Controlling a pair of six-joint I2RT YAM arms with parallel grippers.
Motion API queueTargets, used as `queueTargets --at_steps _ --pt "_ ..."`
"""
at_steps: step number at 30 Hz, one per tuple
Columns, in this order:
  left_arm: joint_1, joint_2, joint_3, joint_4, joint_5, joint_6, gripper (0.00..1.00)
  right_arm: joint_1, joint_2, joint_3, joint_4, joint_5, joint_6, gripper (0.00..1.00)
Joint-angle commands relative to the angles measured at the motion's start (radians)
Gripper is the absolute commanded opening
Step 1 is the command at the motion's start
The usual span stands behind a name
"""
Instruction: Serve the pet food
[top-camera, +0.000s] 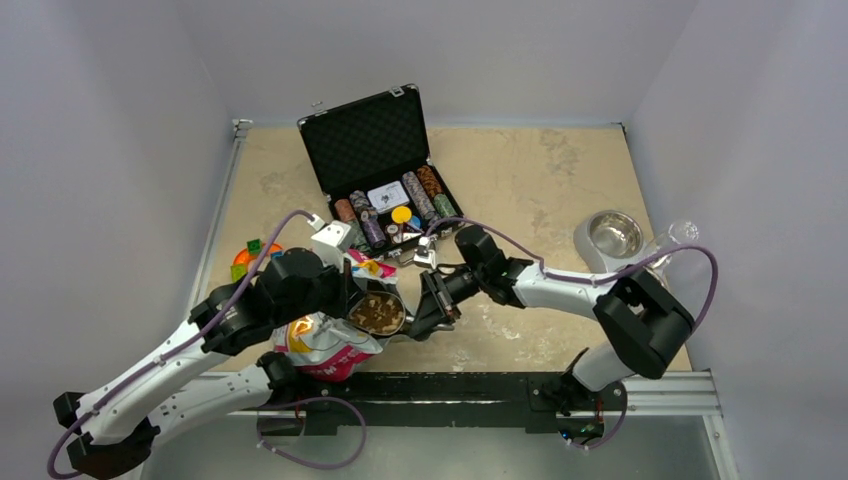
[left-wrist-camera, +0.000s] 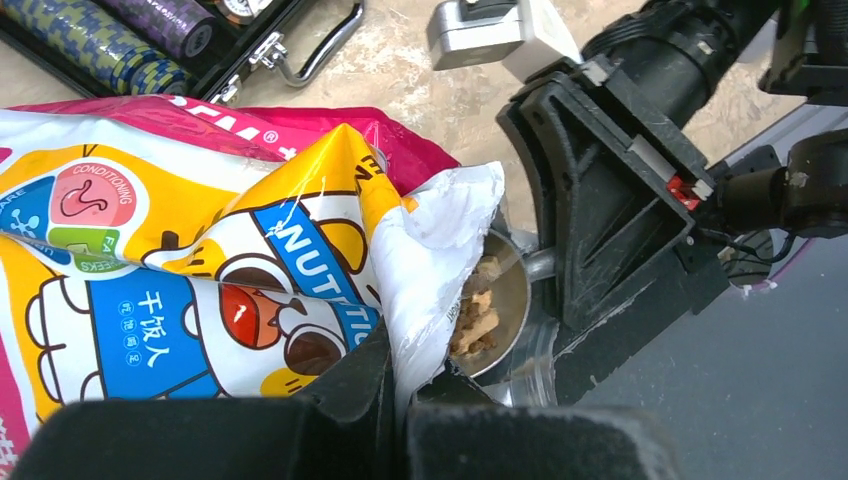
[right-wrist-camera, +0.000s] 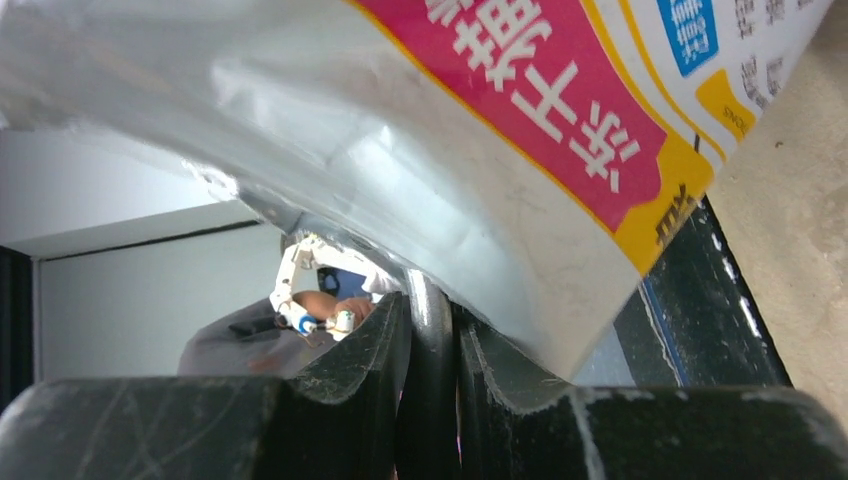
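The printed pet food bag (top-camera: 322, 348) lies at the near left and fills the left half of the left wrist view (left-wrist-camera: 200, 260). My left gripper (top-camera: 342, 300) is shut on the bag's white torn edge (left-wrist-camera: 440, 230) at its mouth. A round metal scoop (left-wrist-camera: 512, 300) sits at the bag's mouth, holding brown kibble (top-camera: 378, 313), which also shows in the left wrist view (left-wrist-camera: 478, 322). My right gripper (top-camera: 426, 308) is shut on the scoop's handle (right-wrist-camera: 430, 320), with the bag (right-wrist-camera: 420, 130) hanging just above its fingers. A steel pet bowl (top-camera: 613, 235) stands empty at the far right.
An open black case of poker chips (top-camera: 385, 180) stands behind the bag, with its handle (left-wrist-camera: 320, 45) close by. Coloured pieces (top-camera: 250, 255) lie at the left edge. A clear cup (top-camera: 683, 232) stands beside the bowl. A black rail (top-camera: 450, 385) runs along the near edge.
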Motion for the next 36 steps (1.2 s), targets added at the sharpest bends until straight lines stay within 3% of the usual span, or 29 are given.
queueTargets --at_steps 1,6,17,31,36 --pt "-0.004 0.014 0.097 -0.023 -0.129 0.007 0.0 -0.049 -0.14 -0.062 0.019 -0.022 -0.052 0.0" --pt "-0.004 0.061 0.103 -0.048 -0.164 0.01 0.0 -0.099 -0.217 -0.186 0.161 -0.025 0.028 0.0" --pt "-0.003 0.212 0.194 -0.099 -0.27 0.015 0.0 -0.141 -0.378 -0.293 0.204 -0.022 0.121 0.0" --pt "-0.001 0.31 0.246 -0.206 -0.414 -0.069 0.0 -0.242 -0.724 -0.355 -0.077 -0.027 0.204 0.0" --pt "0.001 0.309 0.244 -0.215 -0.444 -0.081 0.0 -0.264 -0.788 -0.357 -0.066 -0.014 0.309 0.0"
